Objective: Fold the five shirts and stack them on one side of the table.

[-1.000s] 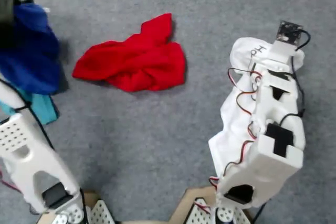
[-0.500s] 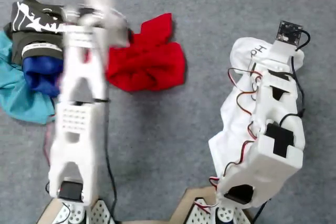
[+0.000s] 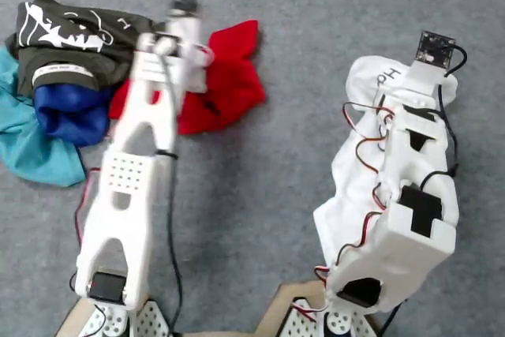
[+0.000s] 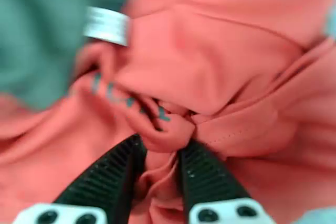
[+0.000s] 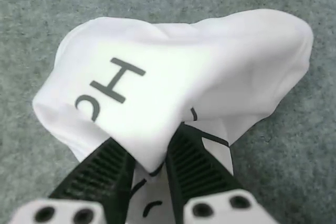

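A robotics lab or hobby workshop: a grey felt-covered worktop (image 3: 300, 29) carries the left arm (image 3: 126, 195) and right arm (image 3: 414, 211), white printed shells with loose red wires (image 3: 361, 147), mounted at its near edge.

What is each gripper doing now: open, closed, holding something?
Left gripper: closed on the red shirt.
Right gripper: closed on the white shirt.

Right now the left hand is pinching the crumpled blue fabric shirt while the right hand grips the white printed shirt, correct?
No: the left hand is pinching the crumpled red fabric shirt, as the left wrist view shows. The right hand does grip the white printed shirt.
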You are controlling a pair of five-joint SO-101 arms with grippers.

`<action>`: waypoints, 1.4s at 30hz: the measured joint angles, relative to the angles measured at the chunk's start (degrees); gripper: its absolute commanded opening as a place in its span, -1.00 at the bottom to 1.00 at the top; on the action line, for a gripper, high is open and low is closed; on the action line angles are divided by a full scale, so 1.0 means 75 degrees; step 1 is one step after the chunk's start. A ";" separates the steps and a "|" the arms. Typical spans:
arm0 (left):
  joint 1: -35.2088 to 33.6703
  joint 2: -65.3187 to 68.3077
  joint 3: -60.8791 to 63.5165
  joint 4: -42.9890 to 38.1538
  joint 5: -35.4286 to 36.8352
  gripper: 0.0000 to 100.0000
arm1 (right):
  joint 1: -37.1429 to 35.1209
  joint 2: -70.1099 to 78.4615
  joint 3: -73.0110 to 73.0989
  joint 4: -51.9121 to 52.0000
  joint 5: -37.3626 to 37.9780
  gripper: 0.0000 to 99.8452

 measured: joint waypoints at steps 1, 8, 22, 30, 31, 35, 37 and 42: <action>-0.0328 0.0000 -0.0445 0.0188 0.0000 -0.94 | 0.0000 0.0000 0.0000 0.0000 0.0000 -0.97; -0.3083 -0.0891 -0.1899 0.0469 0.0000 -0.94 | 0.0000 0.0023 0.0000 0.0000 0.0000 -0.97; -0.5849 -0.1817 -0.2040 0.1254 0.0211 -0.49 | -0.0082 -0.0059 -0.0375 0.0961 0.0000 -0.97; -0.6845 -0.3985 -0.1032 0.1430 0.0985 -0.45 | -0.1735 -0.1571 -0.2333 0.5146 0.1055 -0.97; -0.6869 -0.4255 -0.0762 0.1430 0.0938 -0.45 | -0.2133 -0.1735 -0.2626 0.5685 0.1149 -0.97; -0.6963 -0.5708 0.0715 0.1430 0.0539 -0.45 | -0.3810 -0.1875 -0.4009 0.7174 0.1219 -0.97; -0.6963 -0.6646 0.1723 0.1430 0.0469 -0.45 | -0.4571 -0.1875 -0.4853 0.7678 0.1219 -0.97; -0.6869 -0.9190 0.4958 0.1430 0.0469 -0.45 | -0.5427 -0.1875 -0.6752 0.8064 0.0481 -0.97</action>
